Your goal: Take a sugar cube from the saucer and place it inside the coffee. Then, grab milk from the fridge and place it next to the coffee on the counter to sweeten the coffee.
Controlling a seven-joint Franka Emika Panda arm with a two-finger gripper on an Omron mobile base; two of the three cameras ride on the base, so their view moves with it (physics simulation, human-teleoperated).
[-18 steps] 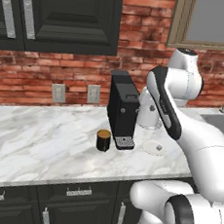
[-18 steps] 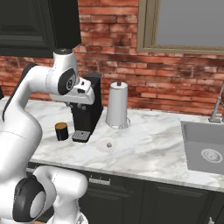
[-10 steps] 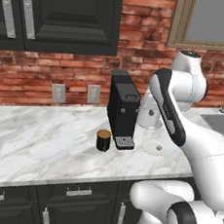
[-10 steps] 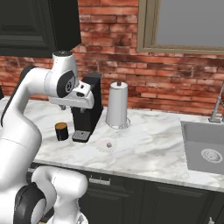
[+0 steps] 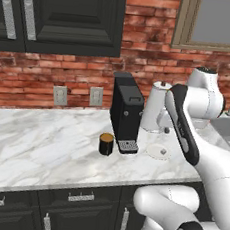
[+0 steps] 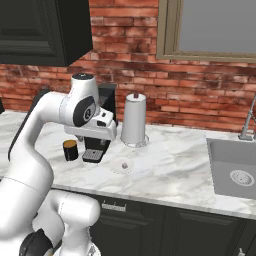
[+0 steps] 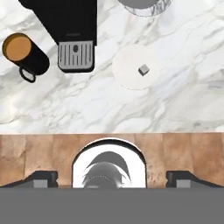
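The gripper [image 7: 111, 178] shows as two dark fingertips [image 7: 42, 178] standing far apart at the bottom corners of the hand view, with nothing between them; in the base views the arm's own links hide the fingers, so their spread cannot be read there. The hand looks straight down from well above the counter [image 7: 183, 52]. The sugar cube [image 7: 143, 69] lies on the saucer [image 7: 127, 72], a little off its centre, tiny and hard to make out in the left base view [image 5: 162, 151] and a mere speck in the right base view [image 6: 125, 165]. The coffee [image 7: 24, 53] stands just beside the coffee machine [image 7: 65, 17], apart from the saucer, with the machine's drip tray [image 7: 76, 56] between them. The machine's top and the paper towel roll [image 7: 142, 5] are cut off by the upper edge of the hand view. The saucer sits near the counter's front edge, with bare marble around it on all sides and open marble running towards the sink [image 6: 235, 167]. In the left base view the forearm overlaps part of the towel roll [image 5: 153, 106]. Compared with the earlier pictures, the arm has shifted its pose only a little, the fingers have spread from a much narrower stance, and the cup, saucer and cube have stayed where they were.
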